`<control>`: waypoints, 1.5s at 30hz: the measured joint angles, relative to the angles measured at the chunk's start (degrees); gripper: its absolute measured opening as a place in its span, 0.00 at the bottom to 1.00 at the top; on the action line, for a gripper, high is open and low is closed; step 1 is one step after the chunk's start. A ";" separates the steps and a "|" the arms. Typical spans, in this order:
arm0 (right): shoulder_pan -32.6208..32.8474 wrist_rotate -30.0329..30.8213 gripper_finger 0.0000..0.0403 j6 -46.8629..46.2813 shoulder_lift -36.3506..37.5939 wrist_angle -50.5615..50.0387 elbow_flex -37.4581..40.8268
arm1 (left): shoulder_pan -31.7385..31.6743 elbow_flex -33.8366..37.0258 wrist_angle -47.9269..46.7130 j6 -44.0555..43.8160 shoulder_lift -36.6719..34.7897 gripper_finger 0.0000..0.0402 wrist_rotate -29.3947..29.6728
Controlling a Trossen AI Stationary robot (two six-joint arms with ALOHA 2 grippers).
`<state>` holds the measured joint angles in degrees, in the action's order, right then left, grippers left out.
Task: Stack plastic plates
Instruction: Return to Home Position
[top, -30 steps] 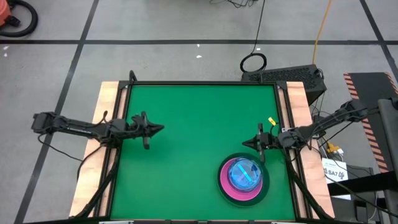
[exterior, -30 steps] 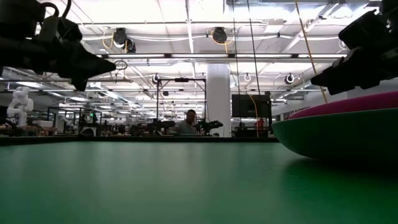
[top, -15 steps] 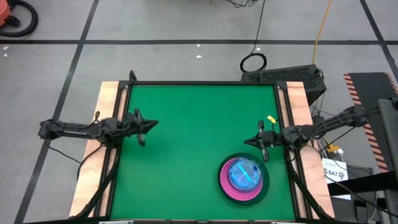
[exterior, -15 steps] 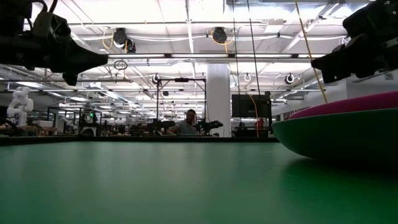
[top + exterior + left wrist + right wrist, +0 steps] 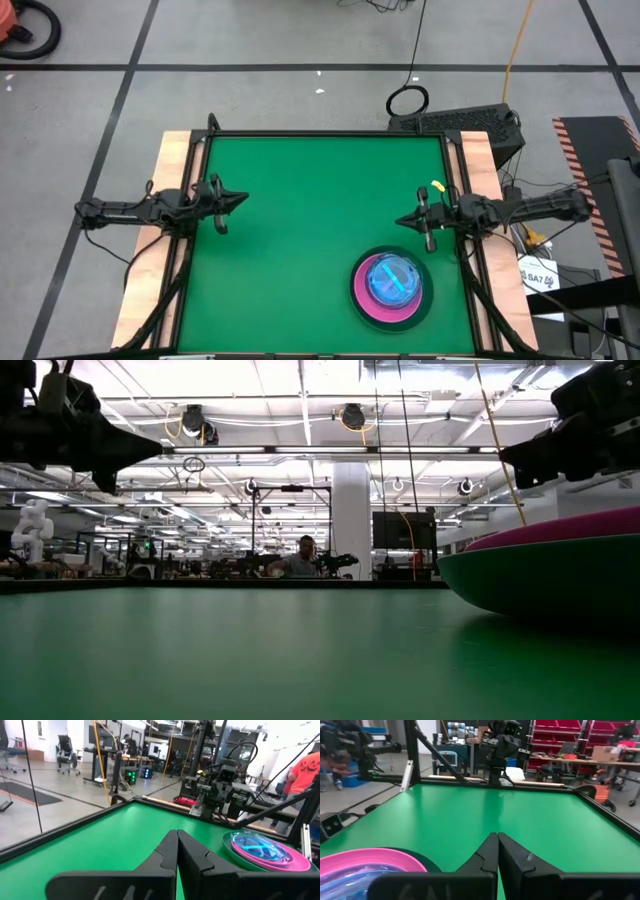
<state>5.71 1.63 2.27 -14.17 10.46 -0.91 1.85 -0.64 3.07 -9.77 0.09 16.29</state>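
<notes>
Jaws pressed together, nothing held: left jaws over the tabletop (image 5: pixel 300 250) near its left edge, right jaws near its right edge. Plates (image 5: pixel 390 288) sit stacked near the right jaws, blue on top. I judge stacking done; next move is parking both arms.

The only legible marking is on a white tag (image 5: pixel 537 277) just off the right edge of the counter (image 5: pixel 300 250). Its dark characters look like "SA7". Nothing else can be read in any view.
</notes>
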 joint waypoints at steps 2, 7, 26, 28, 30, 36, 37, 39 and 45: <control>-1.10 -2.02 0.00 -0.08 1.04 -0.76 0.00 | 0.00 0.00 -0.13 0.53 0.08 0.01 -0.08; -2.84 -5.04 0.00 -0.85 4.31 -5.50 0.02 | 0.00 0.00 -0.23 0.64 0.08 0.01 -0.54; -6.51 -4.41 0.00 -0.01 11.66 -9.07 0.00 | 0.09 0.07 -0.24 3.27 0.08 0.01 -5.84; -6.51 -4.40 0.00 -0.01 11.66 -9.02 0.00 | 0.09 0.07 -0.26 4.68 0.08 0.01 -5.84; -6.51 -4.41 0.00 -0.01 11.65 -8.79 -0.03 | 0.09 0.07 -0.67 5.98 0.08 0.01 -5.88; -6.50 -4.44 0.00 -0.03 11.65 -8.75 -0.11 | -0.50 0.02 -1.80 5.83 0.08 0.01 -11.26; -6.49 -4.44 0.00 -0.03 11.65 -8.72 -0.11 | -0.51 0.02 -2.13 5.58 0.09 0.01 -12.66; -6.49 -4.46 0.00 -0.03 11.65 -8.72 -0.11 | -0.48 0.02 -2.41 5.34 0.20 0.01 -14.12; -6.49 -4.46 0.00 -0.06 11.65 -8.67 -0.11 | -0.50 0.02 -2.51 6.79 0.23 0.01 -14.19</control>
<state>-0.78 -2.83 2.22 -2.52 1.79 -1.02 1.34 -0.62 0.56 -2.98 0.32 2.11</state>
